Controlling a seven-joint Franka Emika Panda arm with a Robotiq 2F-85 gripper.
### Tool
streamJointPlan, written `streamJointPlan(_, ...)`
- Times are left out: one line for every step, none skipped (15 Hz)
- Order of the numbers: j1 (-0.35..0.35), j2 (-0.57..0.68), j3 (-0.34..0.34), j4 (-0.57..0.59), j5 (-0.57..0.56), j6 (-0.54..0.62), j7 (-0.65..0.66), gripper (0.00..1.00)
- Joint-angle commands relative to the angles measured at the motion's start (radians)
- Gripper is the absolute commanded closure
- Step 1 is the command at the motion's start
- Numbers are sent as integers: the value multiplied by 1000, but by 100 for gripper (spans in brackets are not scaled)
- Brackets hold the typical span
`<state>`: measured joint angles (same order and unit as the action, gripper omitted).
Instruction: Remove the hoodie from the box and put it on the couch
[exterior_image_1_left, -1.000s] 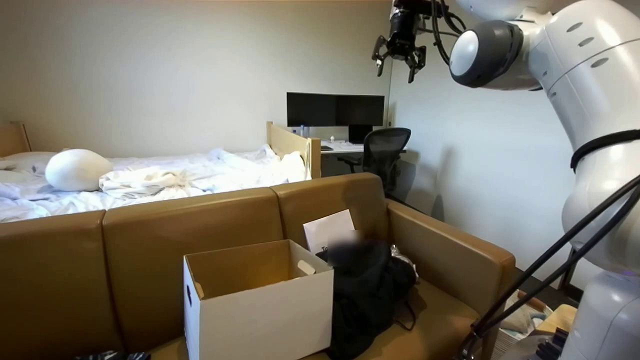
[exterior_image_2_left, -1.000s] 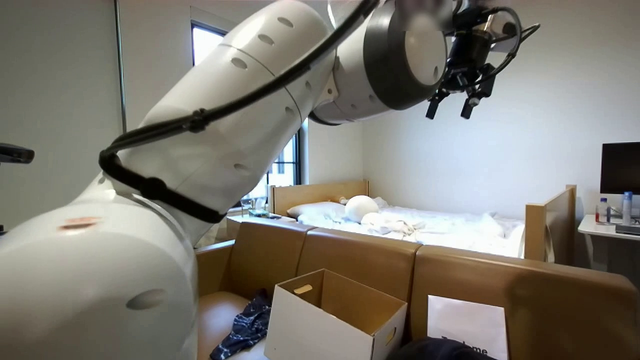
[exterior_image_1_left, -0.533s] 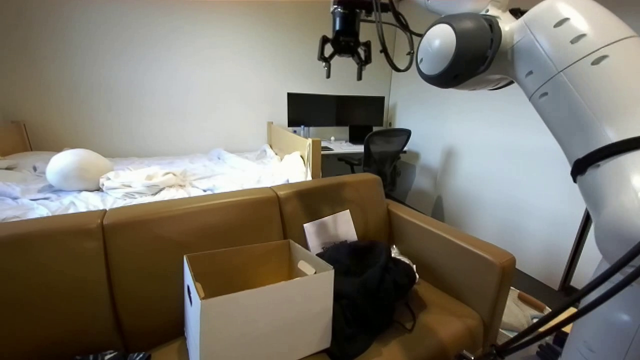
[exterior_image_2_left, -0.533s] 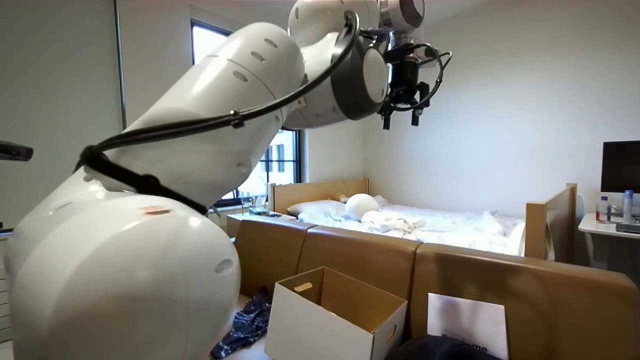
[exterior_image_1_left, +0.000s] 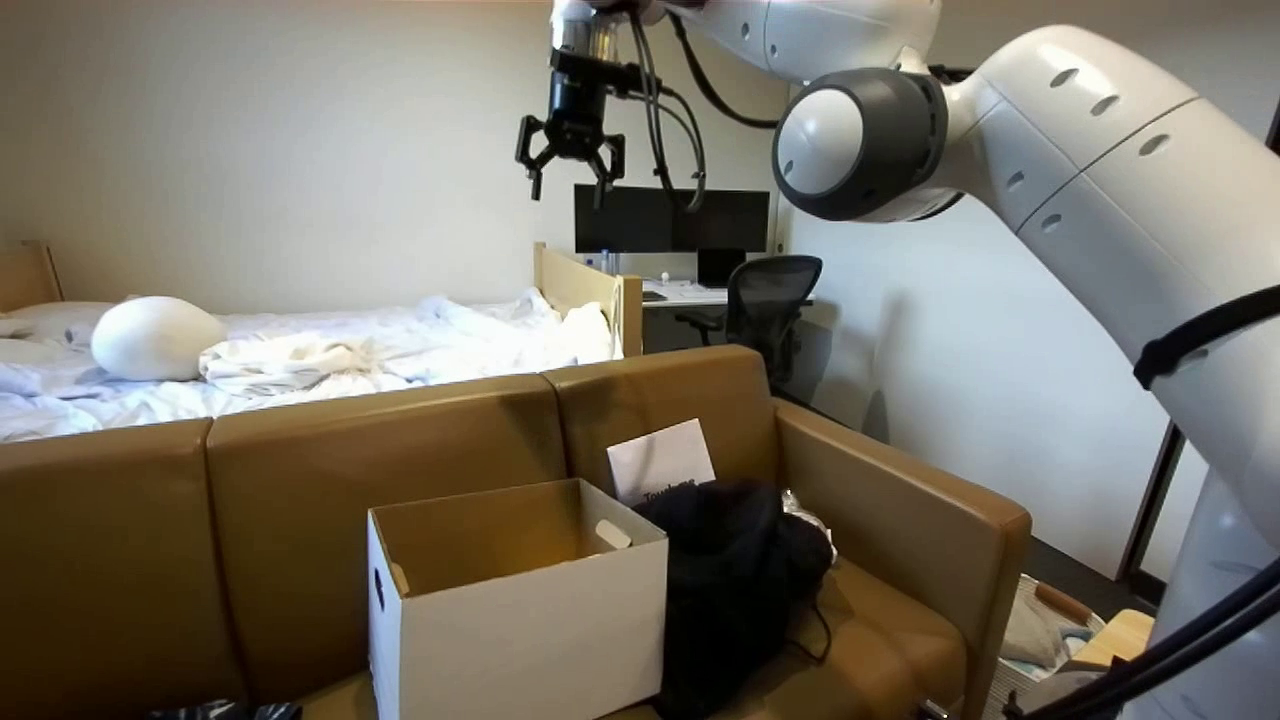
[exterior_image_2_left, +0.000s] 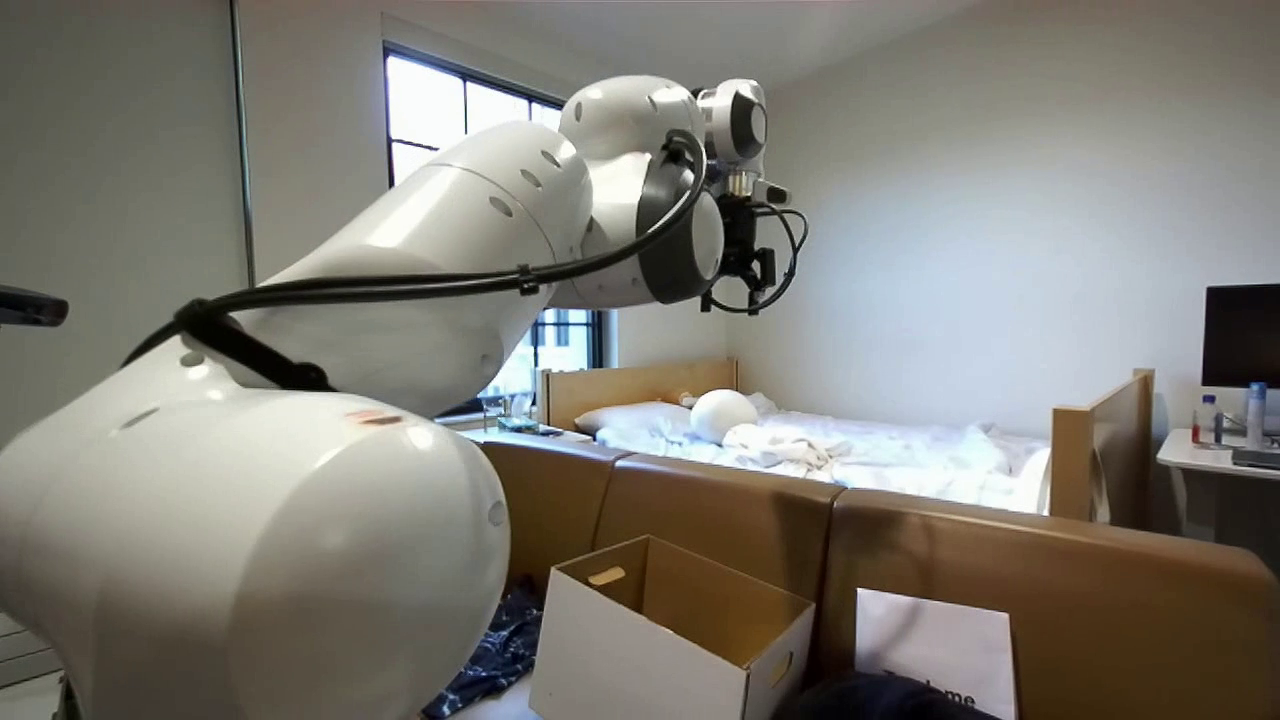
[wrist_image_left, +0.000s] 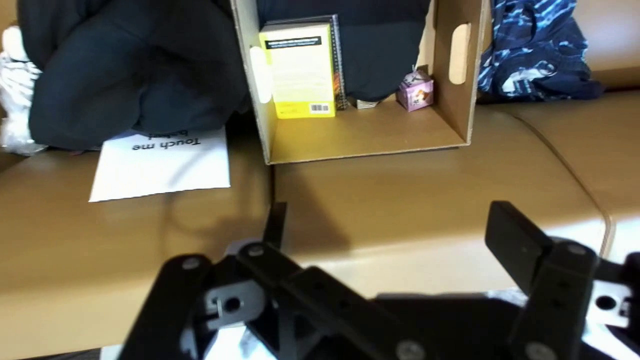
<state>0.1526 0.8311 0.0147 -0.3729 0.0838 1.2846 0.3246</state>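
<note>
The white box (exterior_image_1_left: 530, 640) stands on the brown couch (exterior_image_1_left: 380, 440); both also show in an exterior view, the box (exterior_image_2_left: 640, 650) and the couch (exterior_image_2_left: 1060, 580). In the wrist view, dark soft cloth (wrist_image_left: 385, 45), possibly the hoodie, lies inside the box (wrist_image_left: 370, 135). A large black garment (wrist_image_left: 140, 75) lies on the couch beside the box, with a dangling cord in an exterior view (exterior_image_1_left: 735, 580); I cannot tell which is the hoodie. My gripper (exterior_image_1_left: 568, 197) is open and empty, high above the couch, pointing down. It also shows in an exterior view (exterior_image_2_left: 730, 303) and the wrist view (wrist_image_left: 387, 215).
A yellow book (wrist_image_left: 300, 70) and small pink box (wrist_image_left: 416, 92) are in the box. Blue patterned cloth (wrist_image_left: 535, 50) lies beside it. A "Touch me" paper (exterior_image_1_left: 660, 462) leans on the couch back. A bed (exterior_image_1_left: 440, 340) stands behind the couch.
The arm has swung toward the box; the gripper has moved left and lower in both exterior views and stays open. The box and the clothes have not moved.
</note>
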Motion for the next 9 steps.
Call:
streamJointPlan(-3, 28, 21, 5, 4, 17, -1, 0)
streamJointPlan(-5, 43, 27, -1, 9, 31, -1, 0)
streamJointPlan(-7, 45, 30, -15, 11, 42, -2, 0)
streamJointPlan(-9, 43, 30, -20, 14, 45, -2, 0)
streamJointPlan(-11, 42, 31, -17, 16, 45, -2, 0)
streamJointPlan(-11, 41, 31, -12, 17, 45, -2, 0)
streamJointPlan(-11, 40, 31, -9, 18, 45, -2, 0)
streamJointPlan(-11, 39, 32, -9, 18, 45, -2, 0)
streamJointPlan(-11, 39, 32, -9, 18, 45, -2, 0)
